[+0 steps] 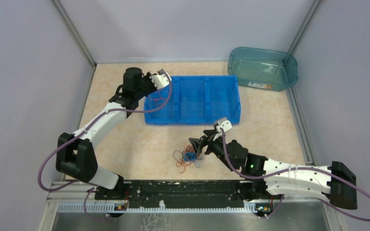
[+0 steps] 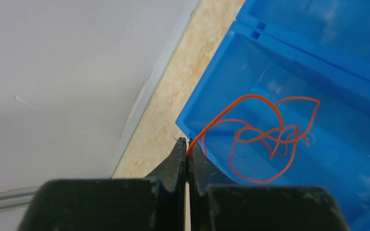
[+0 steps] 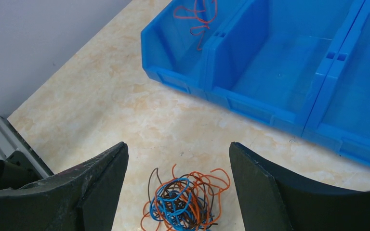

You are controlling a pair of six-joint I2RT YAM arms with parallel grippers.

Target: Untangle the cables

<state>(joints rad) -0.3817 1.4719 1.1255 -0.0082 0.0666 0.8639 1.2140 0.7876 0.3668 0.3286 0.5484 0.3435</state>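
Observation:
A small tangle of orange, blue and dark cables (image 1: 187, 157) lies on the table in front of the blue bin; it also shows in the right wrist view (image 3: 185, 199). My right gripper (image 3: 178, 159) is open, its jaws wide apart above and on either side of the tangle, not touching it. My left gripper (image 2: 187, 144) is shut on one end of an orange cable (image 2: 265, 139), over the far left corner of the bin's left compartment (image 2: 289, 72). The rest of that cable lies looped inside the compartment, also seen in the top view (image 1: 160, 99).
The blue bin (image 1: 192, 117) has three compartments side by side; the middle and right ones hold nothing visible. A teal tub (image 1: 262, 67) stands at the back right. Grey walls close the left, back and right sides. A black rail runs along the near edge.

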